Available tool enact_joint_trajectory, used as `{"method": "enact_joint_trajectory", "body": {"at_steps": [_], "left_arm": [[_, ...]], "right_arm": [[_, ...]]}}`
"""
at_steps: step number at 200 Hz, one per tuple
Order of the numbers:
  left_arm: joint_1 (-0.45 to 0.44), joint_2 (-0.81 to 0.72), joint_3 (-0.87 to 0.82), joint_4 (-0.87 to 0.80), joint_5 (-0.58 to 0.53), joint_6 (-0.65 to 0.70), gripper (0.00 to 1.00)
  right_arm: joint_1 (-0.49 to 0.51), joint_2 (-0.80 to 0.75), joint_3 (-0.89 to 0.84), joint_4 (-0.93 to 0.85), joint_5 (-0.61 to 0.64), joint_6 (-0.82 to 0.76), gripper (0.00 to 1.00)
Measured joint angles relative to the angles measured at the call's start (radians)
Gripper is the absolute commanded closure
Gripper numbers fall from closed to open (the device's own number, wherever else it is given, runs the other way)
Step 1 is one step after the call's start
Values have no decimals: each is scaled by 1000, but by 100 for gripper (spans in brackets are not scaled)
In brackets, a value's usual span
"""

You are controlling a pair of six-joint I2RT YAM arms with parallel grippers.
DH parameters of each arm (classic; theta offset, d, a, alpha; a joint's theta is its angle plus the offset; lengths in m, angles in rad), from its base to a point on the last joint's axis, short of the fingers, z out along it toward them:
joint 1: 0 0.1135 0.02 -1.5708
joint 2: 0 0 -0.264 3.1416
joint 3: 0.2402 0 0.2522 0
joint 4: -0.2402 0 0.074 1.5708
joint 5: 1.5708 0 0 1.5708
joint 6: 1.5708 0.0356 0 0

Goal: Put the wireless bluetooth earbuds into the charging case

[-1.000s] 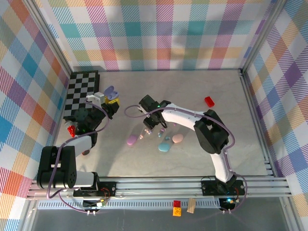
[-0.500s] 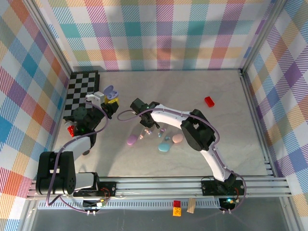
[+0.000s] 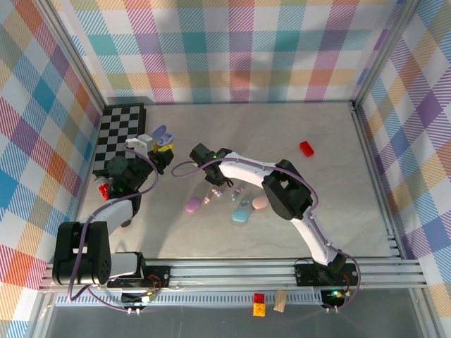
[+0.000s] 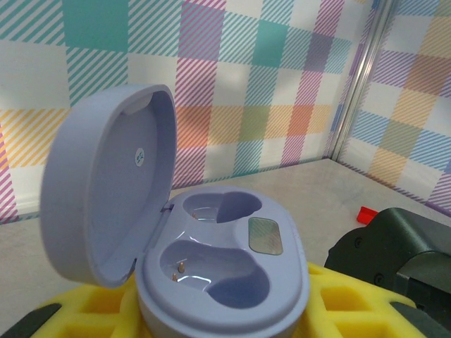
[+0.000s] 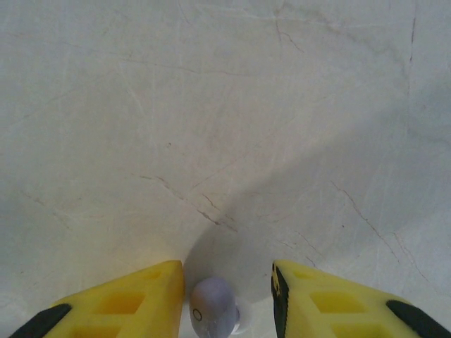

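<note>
My left gripper (image 3: 159,143) is shut on an open lilac charging case (image 4: 224,276), lid (image 4: 106,190) up, held off the table between yellow fingers (image 4: 352,304). Both its wells are bare. My right gripper (image 5: 227,285) points down at the table, open around a lilac earbud (image 5: 213,311). The earbud rests against the left finger (image 5: 123,303), with a gap to the right finger (image 5: 331,301). From above, the right gripper (image 3: 214,180) hovers at the left end of several small pastel earbuds (image 3: 236,191) lying on the table.
Three shut pebble cases lie near the earbuds: lilac-pink (image 3: 192,205), pale blue (image 3: 242,211), pink (image 3: 260,203). A checkerboard (image 3: 118,134) lies at the back left. A red block (image 3: 307,148) sits at the right. Checked walls ring the table.
My right gripper has moved left across the earbuds and come down over the lilac one. The left gripper and its case have stayed put.
</note>
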Motion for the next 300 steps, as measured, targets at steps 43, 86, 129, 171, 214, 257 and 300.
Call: {"method": "enact_joint_trajectory", "body": {"at_steps": [43, 86, 129, 171, 214, 257, 300], "left_arm": [[0, 0, 0, 0, 8, 0, 62], [0, 0, 0, 0, 14, 0, 62], [0, 0, 0, -3, 20, 4, 62], [0, 0, 0, -3, 27, 4, 62], [0, 0, 1, -4, 31, 4, 62], [0, 0, 4, -3, 47, 11, 61], [0, 0, 4, 0, 76, 19, 61]], "right_arm": [[0, 7, 10, -14, 5, 2, 68], [-1, 7, 10, -14, 8, 5, 67], [-2, 7, 10, -16, 8, 13, 69], [-6, 7, 8, -34, 8, 27, 78], [-10, 7, 8, -39, 6, 28, 78], [-26, -21, -23, -36, -45, 56, 79], [-82, -172, -158, -22, -175, 140, 78]]}}
